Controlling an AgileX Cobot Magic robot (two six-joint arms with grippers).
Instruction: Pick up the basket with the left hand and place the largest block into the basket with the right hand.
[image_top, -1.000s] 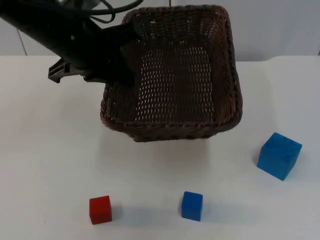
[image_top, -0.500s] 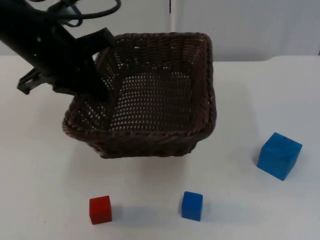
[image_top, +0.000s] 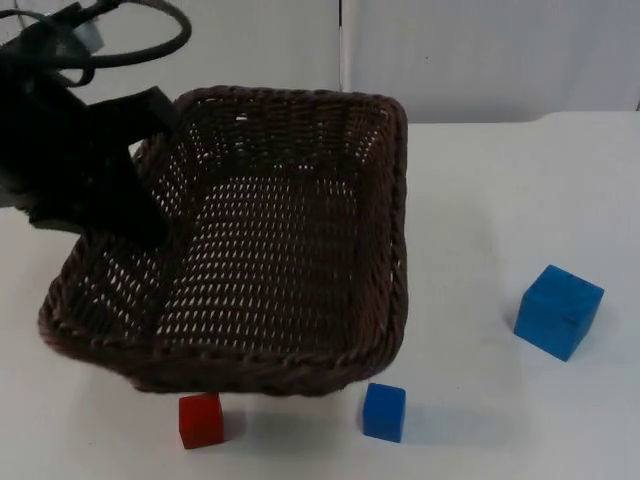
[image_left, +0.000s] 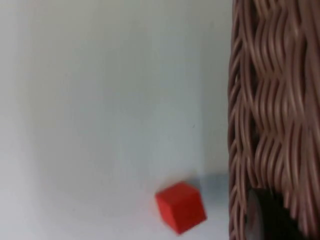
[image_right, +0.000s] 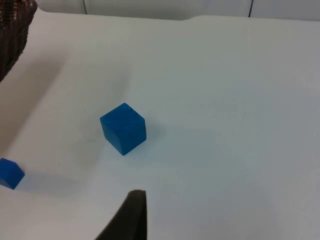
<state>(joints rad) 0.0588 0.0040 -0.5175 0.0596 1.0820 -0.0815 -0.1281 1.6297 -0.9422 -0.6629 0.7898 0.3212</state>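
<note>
Three blocks on white table (image_top: 480, 200), largest blue block (image_top: 558, 311) untouched at right; basket (image_top: 250, 250), clamped at its rim by left gripper (image_top: 150, 225), now raised nearer camera, ready for loading; right gripper (image_right: 131, 216) waiting, fingers unreadable

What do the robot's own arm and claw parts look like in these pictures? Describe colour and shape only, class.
The left arm is a bulky, matt black form with blocky, angular housings. Of the left claw, a dark, rounded black part sits against the woven brown basket. Of the right claw, one black fingertip is seen, smooth and tapering to a blunt end. No markings can be made out.
</note>
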